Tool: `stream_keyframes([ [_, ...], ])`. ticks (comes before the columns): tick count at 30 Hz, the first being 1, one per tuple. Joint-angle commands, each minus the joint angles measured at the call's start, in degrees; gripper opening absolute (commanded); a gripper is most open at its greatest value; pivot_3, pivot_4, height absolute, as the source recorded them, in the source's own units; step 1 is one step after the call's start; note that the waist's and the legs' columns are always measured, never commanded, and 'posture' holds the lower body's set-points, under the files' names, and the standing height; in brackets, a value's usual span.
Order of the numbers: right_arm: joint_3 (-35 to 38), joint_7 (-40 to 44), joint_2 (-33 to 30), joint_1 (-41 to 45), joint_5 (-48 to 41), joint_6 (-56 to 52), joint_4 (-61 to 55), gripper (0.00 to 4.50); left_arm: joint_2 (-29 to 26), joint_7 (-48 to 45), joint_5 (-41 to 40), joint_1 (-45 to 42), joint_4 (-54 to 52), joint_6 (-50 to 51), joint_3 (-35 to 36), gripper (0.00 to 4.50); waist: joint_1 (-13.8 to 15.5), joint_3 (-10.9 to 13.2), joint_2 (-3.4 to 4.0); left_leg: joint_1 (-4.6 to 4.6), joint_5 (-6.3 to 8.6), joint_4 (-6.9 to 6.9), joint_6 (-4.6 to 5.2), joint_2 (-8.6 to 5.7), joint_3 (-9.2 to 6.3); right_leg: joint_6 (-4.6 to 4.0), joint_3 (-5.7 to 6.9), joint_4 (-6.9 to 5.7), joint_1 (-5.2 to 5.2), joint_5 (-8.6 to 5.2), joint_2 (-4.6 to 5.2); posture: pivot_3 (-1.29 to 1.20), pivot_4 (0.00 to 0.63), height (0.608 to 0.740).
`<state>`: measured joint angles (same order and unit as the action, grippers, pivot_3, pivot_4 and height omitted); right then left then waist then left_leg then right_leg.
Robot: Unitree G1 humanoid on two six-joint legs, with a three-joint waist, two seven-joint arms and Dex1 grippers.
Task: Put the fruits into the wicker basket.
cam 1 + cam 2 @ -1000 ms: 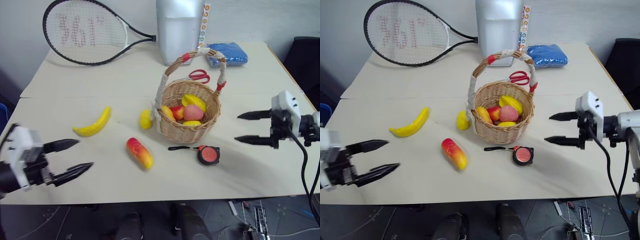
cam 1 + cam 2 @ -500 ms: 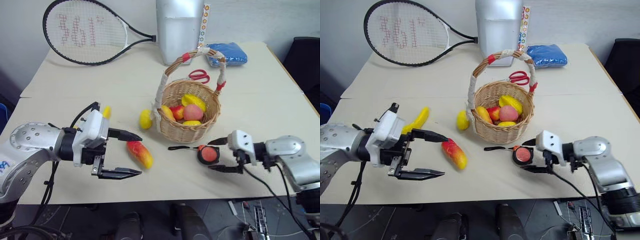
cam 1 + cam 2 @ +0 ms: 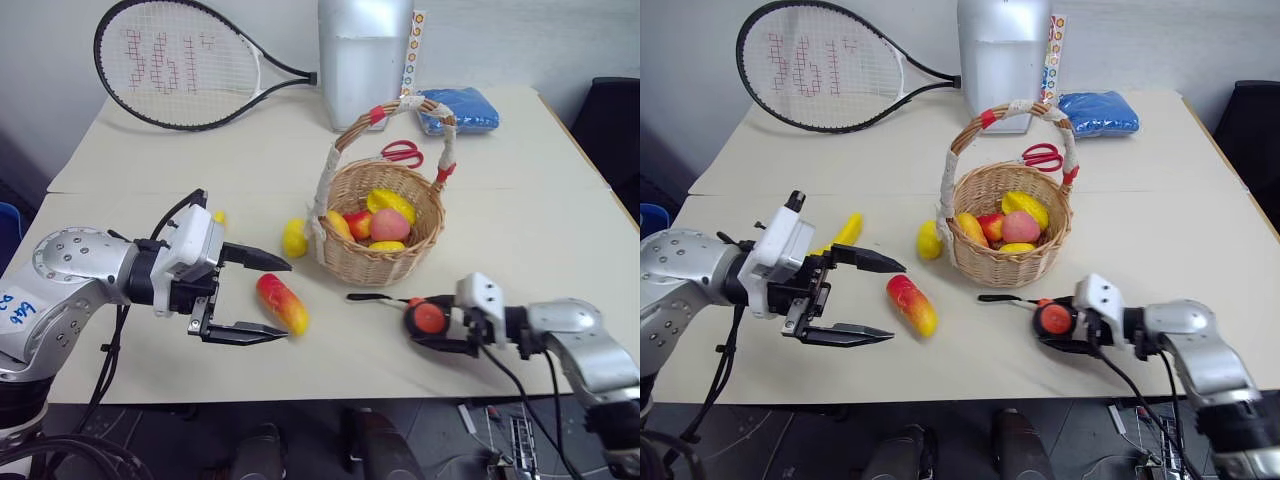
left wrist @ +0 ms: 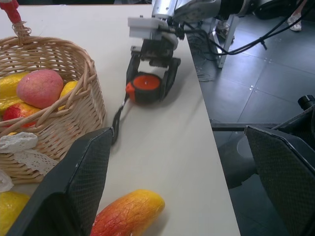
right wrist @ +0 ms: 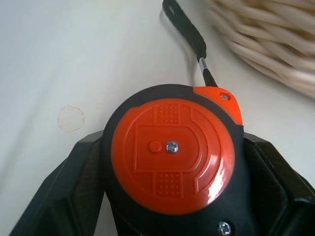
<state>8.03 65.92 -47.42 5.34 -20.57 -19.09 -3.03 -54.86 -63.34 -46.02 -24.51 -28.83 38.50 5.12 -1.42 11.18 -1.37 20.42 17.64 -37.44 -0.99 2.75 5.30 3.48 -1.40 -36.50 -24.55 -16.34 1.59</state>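
Close up, the right gripper (image 5: 170, 216) is clamping the tape measure (image 5: 172, 155); overhead, the left gripper (image 3: 262, 298) is gaping beside the mango (image 3: 282, 303), near the table's front edge (image 3: 330, 385).

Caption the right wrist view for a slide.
Right tool fingers bracket the red-and-black tape measure on the table, wicker basket nearby.

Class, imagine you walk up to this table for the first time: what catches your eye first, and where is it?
The basket of bright fruit at the table's centre. On its left, the open left gripper faces a mango. On the right, the right gripper has its fingers around an orange tape measure.
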Motion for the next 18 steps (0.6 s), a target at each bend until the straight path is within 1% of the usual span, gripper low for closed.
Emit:
stream_keyframes([
  [1,15.2,-6.8,-2.5,-4.9,-2.3,-3.1,2.7,3.16,1.0,1.3,-1.5,-0.8,-1.8,0.0,1.6,4.5,0.0,0.0,-0.02,0.02,0.01,0.0,0.03,0.0,0.04,0.05,-0.08,0.04,0.0,0.03,0.01,0.0,0.15,0.74],
  [2,17.9,-8.8,-2.9,-5.4,-2.1,-3.5,4.7,3.16,1.3,1.5,-1.6,-0.8,-1.9,0.0,1.5,4.5,-0.1,0.0,-0.04,0.0,0.03,-0.04,0.06,-0.03,0.06,0.06,-0.22,0.04,0.01,0.03,-0.03,0.0,0.15,0.74],
  [4,20.6,-11.0,-3.4,-5.6,-1.8,-3.9,7.4,3.16,1.6,1.8,-1.6,-0.9,-2.0,-0.1,1.2,4.5,-0.4,0.0,-0.06,-0.02,0.03,-0.05,0.07,-0.04,0.13,0.13,-0.33,0.04,0.01,0.07,-0.04,0.0,0.15,0.74],
  [8,21.2,-14.7,-2.4,-3.9,-1.3,-5.6,13.4,3.16,3.8,2.8,-1.0,-2.4,-1.4,-0.5,-0.2,4.5,-0.9,0.0,-0.09,-0.14,0.03,0.03,0.04,-0.01,0.23,0.12,-0.56,0.04,0.02,0.06,-0.12,0.0,0.15,0.74],
  [10,20.2,-16.2,-1.6,-3.4,-0.6,-4.7,14.7,3.89,4.5,3.2,-0.8,-3.1,-1.3,-0.4,-0.6,4.5,-1.1,0.0,-0.09,-0.15,0.01,0.08,0.01,-0.02,0.23,0.12,-0.58,0.03,0.0,0.06,-0.13,0.0,0.15,0.74],
  [12,20.2,-16.9,-0.7,-3.1,-1.6,-6.0,14.9,4.46,5.1,3.8,-0.8,-3.7,-1.1,0.0,-0.8,4.5,-1.3,0.0,-0.08,-0.16,-0.01,0.1,-0.02,-0.02,0.24,0.13,-0.59,0.02,0.0,0.06,-0.16,0.0,0.15,0.74],
  [16,21.3,-15.3,-1.8,-4.3,-3.6,-7.7,10.4,4.46,4.3,4.9,-0.4,-2.4,-1.0,0.5,0.5,4.5,-1.4,0.0,-0.08,-0.16,-0.02,0.12,-0.05,-0.03,0.23,0.16,-0.59,0.02,0.0,0.05,-0.15,0.0,0.15,0.74],
  [18,22.3,-13.4,-3.6,-2.6,-6.9,-10.7,6.4,4.46,3.8,6.3,0.0,-1.2,-0.4,0.4,2.6,4.5,-1.6,0.0,-0.08,-0.16,-0.02,0.11,-0.06,-0.02,0.24,0.18,-0.59,0.02,0.0,0.06,-0.15,0.0,0.15,0.74],
])
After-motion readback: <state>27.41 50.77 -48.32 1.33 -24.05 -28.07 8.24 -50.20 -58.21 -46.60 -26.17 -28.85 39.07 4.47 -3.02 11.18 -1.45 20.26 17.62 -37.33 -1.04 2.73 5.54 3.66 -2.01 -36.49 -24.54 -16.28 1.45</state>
